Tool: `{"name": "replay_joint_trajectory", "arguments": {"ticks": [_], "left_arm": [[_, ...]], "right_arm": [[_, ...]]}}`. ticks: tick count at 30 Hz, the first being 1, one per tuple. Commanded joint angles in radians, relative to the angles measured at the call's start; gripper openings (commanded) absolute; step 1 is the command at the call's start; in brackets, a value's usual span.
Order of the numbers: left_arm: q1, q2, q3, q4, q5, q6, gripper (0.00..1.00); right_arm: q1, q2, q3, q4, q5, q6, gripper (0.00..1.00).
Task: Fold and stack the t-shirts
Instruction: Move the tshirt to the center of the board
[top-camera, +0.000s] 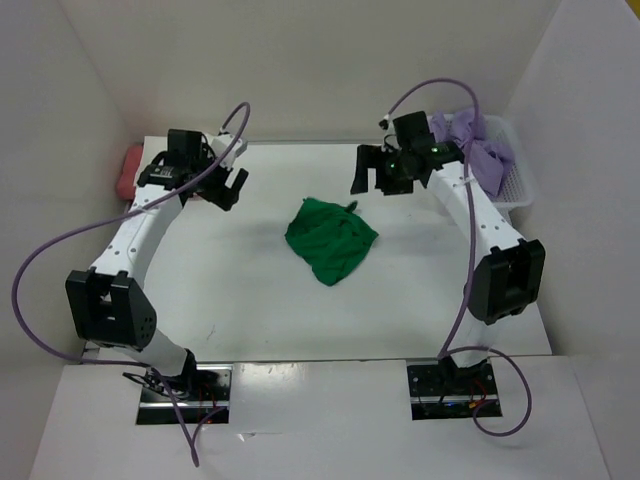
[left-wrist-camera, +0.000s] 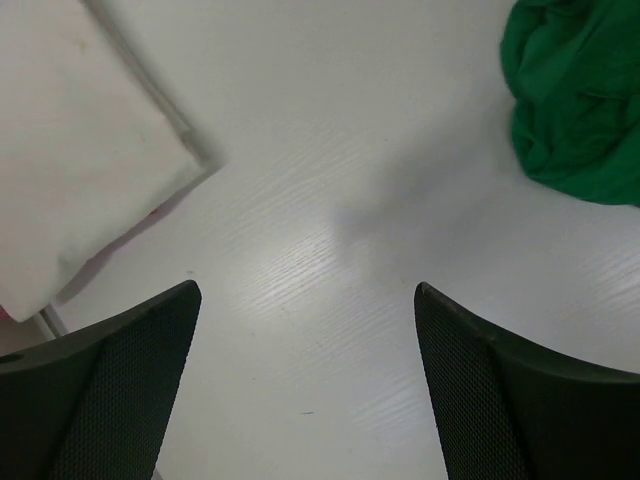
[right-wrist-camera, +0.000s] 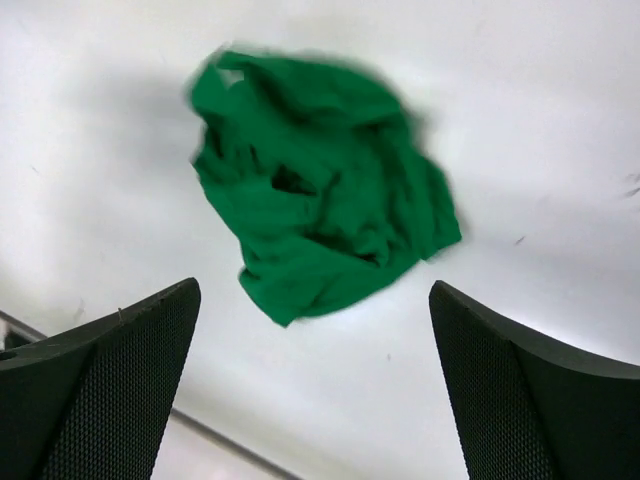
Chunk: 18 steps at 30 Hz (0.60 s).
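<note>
Top external, green shirt (top-camera: 331, 240) on table (top-camera: 250, 300), lavender shirt (top-camera: 484, 150) seemingly in basket (top-camera: 521, 188)

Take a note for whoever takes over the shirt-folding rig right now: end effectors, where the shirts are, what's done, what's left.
Left end effector: open, empty, over the white table.
Right end effector: open, empty, above the bright green cloth t-shirt, which lies crumpled mid-table.
Lavender-purple cloth t-shirt: bunched in the white plastic mesh basket, far right corner.
Salmon-red cloth t-shirt: far left edge; a flat cream-white cloth t-shirt seems to lie folded on it.
Done: apparently those two folded and stacked.
Left: fold the green and lavender shirts, add them to the stack.
</note>
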Motion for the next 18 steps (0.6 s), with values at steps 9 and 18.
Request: {"name": "replay_joint_trajectory", "arguments": {"ticks": [9,18], "left_arm": [[-0.067,0.003,-0.092,-0.036,0.101,0.030,0.94],[-0.125,0.072,-0.081,-0.054,0.190,0.021,0.95]], "right_arm": [[0.196,-0.001,-0.191,0.087,0.249,0.089,1.00],[0.197,0.201,-0.218,0.219,0.185,0.158,0.70]]}}
